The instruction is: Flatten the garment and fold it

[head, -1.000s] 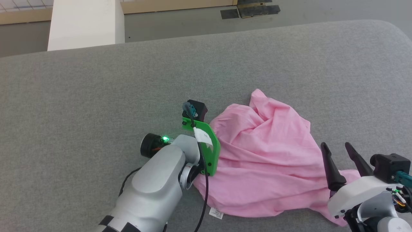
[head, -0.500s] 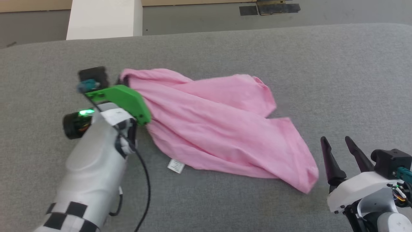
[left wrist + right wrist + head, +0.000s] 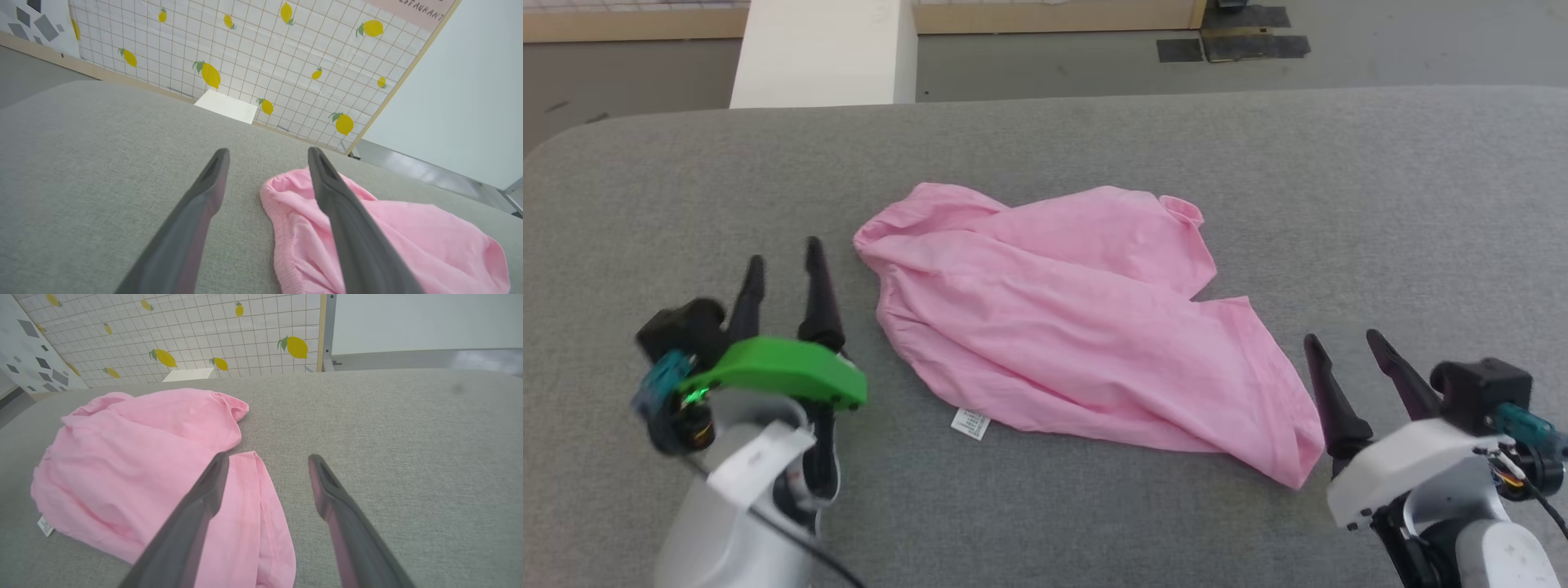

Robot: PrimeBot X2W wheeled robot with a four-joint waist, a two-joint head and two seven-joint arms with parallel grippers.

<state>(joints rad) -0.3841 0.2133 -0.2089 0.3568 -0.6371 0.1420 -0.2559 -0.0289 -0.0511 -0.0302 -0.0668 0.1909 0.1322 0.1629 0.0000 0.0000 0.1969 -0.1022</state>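
The garment (image 3: 1078, 327) lies crumpled mid-desk (image 3: 1380, 204), the print on its white care label (image 3: 970, 424) too small to read. The left wrist view catches a pink sign (image 3: 412, 6) lettered "ESTAURANT". The left hand (image 3: 784, 253), gripping the cloth half a second ago, now stands open beside it; the right hand (image 3: 1343, 336) gapes empty

Bright, even light, soft faint shadows, slight motion blur on the left end effector (image 3: 785, 251)
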